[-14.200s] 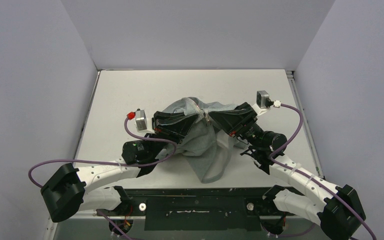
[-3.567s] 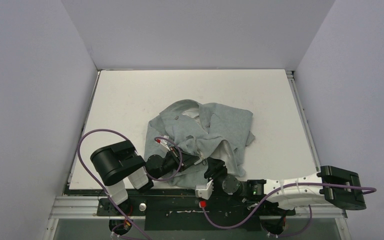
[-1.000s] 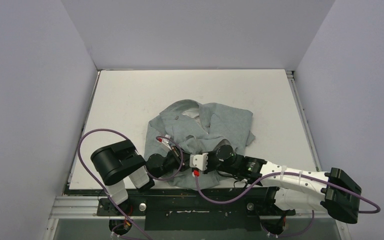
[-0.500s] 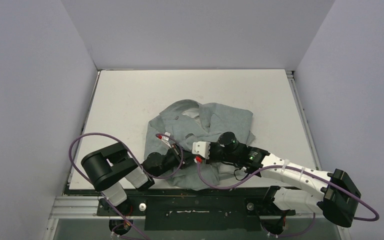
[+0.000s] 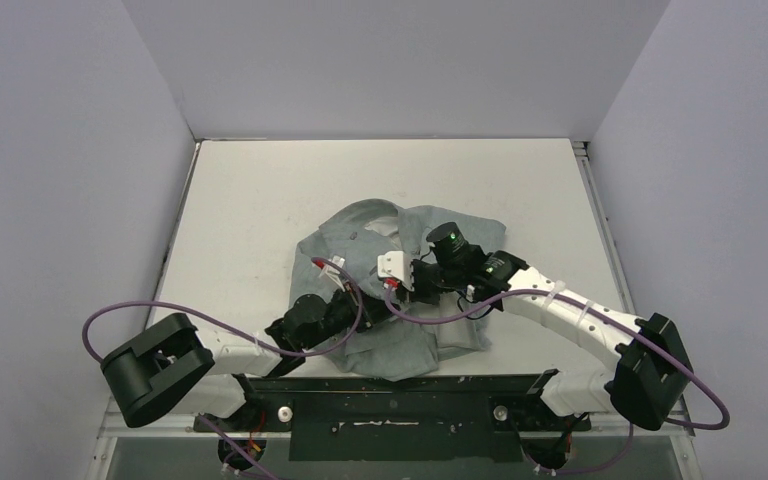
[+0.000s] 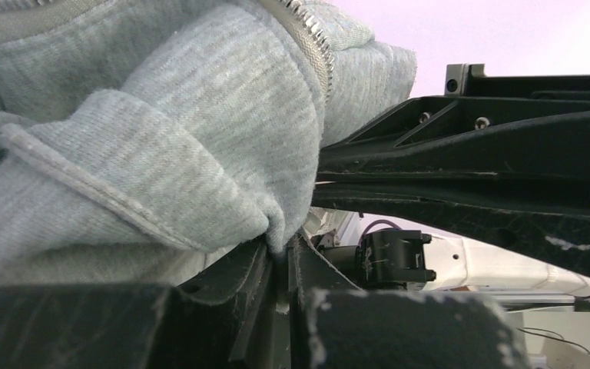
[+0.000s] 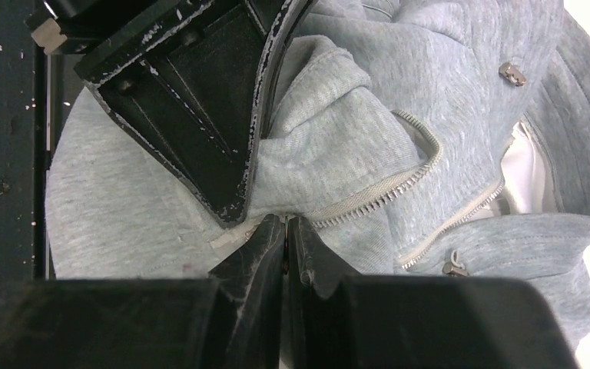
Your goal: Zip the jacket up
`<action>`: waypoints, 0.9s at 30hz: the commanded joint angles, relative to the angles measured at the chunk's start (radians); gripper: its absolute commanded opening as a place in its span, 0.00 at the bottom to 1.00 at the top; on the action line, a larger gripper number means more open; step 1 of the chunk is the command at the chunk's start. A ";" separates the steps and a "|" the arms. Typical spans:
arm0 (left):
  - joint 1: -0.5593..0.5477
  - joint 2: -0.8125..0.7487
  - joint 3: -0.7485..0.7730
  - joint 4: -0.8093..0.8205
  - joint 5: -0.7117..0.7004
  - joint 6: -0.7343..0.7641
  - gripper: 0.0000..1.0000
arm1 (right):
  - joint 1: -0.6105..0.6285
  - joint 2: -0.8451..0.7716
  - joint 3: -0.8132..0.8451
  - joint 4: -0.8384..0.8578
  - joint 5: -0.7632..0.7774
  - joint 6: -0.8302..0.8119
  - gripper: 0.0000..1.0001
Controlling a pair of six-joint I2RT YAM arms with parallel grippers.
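Top external view: the jacket (image 5: 465,238) lies crumpled in a heap on the table (image 5: 260,190); both arms reach in over its near side and meet above its front.
Left gripper (image 6: 280,257): in at the jacket's near-left part; fingers (image 6: 253,277) pressed together on a thick fold of grey fabric, a firm pinch.
Zipper (image 7: 399,181): two rows of pale teeth on the jacket's front, running apart from each other; not meshed anywhere in sight.
Right gripper (image 7: 284,223): just right of the left one, almost tip to tip over the jacket's front; fingers closed tight on the cloth edge where the zipper tape runs in.
Progress: by my reading, zipping hasn't begun; the front is open and both grippers have cloth; the halves must be lined up and joined, then the slider run the full length.
Hidden: the zipper's bottom end is lost under fingers and folds; a small metal piece (image 7: 513,73) beside the teeth may be a pull, can't say; sleeves can't be told apart in the heap; from above, the arms cover the grip point.
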 commanded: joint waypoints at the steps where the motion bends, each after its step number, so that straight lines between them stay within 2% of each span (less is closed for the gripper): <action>1: -0.003 -0.048 0.040 -0.107 0.014 0.082 0.00 | -0.017 0.022 0.086 -0.012 -0.032 -0.051 0.00; 12: -0.005 -0.101 0.087 -0.246 0.034 0.198 0.00 | -0.021 0.000 0.050 0.220 0.032 0.007 0.00; 27: -0.005 -0.135 0.103 -0.342 0.089 0.240 0.00 | -0.037 -0.025 -0.023 0.515 0.187 0.057 0.00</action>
